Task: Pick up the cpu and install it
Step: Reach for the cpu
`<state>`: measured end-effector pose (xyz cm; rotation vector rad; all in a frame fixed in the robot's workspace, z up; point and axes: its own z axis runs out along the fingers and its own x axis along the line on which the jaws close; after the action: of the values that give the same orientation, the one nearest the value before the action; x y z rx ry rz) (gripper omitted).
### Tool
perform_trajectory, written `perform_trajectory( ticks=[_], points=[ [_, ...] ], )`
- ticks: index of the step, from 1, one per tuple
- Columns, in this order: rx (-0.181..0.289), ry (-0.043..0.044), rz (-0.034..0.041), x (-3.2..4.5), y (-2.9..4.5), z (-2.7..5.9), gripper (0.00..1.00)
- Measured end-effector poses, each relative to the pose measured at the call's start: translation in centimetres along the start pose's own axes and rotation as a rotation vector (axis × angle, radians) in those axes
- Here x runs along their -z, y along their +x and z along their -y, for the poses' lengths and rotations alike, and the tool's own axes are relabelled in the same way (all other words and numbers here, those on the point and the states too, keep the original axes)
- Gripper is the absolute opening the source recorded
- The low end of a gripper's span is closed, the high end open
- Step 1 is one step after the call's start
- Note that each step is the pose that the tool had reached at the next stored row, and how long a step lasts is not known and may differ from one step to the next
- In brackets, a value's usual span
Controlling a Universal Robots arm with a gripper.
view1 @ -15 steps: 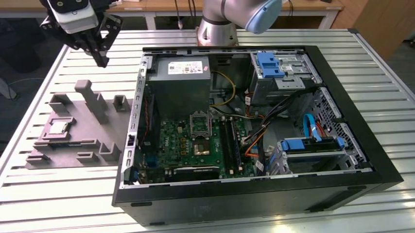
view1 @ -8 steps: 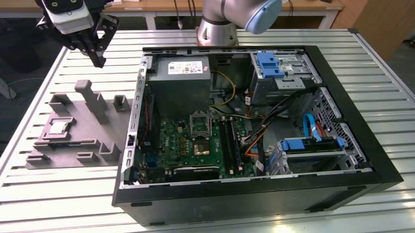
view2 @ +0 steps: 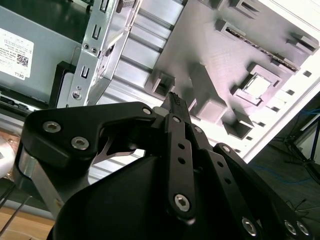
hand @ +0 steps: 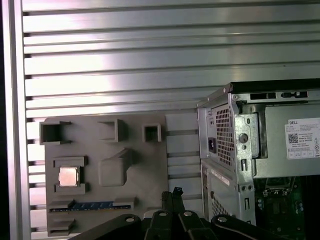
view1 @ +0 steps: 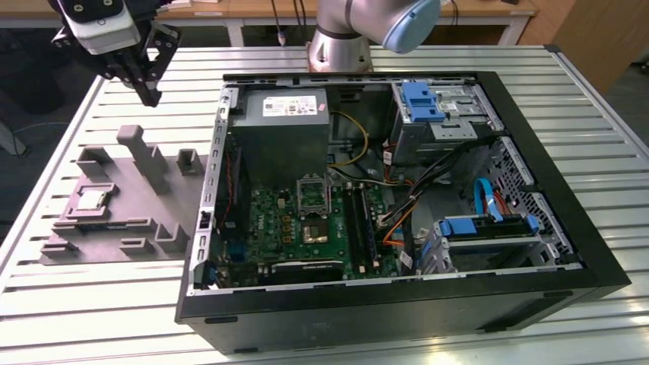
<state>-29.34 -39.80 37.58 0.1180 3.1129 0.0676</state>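
**End effector (view1: 152, 93) raised near the fixture; cpu (view1: 91, 199) seated in its recess**

We see the end effector closed on nothing, its fingertips meeting in a point. It is held in the air near the grey fixture (view1: 102, 243), which lies on the slatted surface (view1: 91, 304) at the exterior view's left. The cpu rests flat in a square recess of that fixture, well apart from the end effector. In the first wrist view its pale metal top catches the light.

We judge the cpu light, rigid and thin. Its smooth top offers little friction and its underside is probably delicate, so the hold belongs on two opposite edges, kept level.

A long slot beside the cpu's recess carries a narrow strip with blue marks (hand: 92, 205). At the exterior view's right, the open computer case (view1: 406, 312) contains:

- the green board (view1: 273, 220) with its metal-framed socket (view1: 312, 196)
- a grey power supply (view1: 284, 137)
- cabling
- blue-fitted drive cages (view1: 487, 243)
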Motion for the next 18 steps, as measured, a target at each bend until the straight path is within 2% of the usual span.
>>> perform_trajectory(
  ticks=[18],
  points=[
    [0.000,0.0000,-0.0001,-0.04,0.75,0.06,0.11]
  ],
)
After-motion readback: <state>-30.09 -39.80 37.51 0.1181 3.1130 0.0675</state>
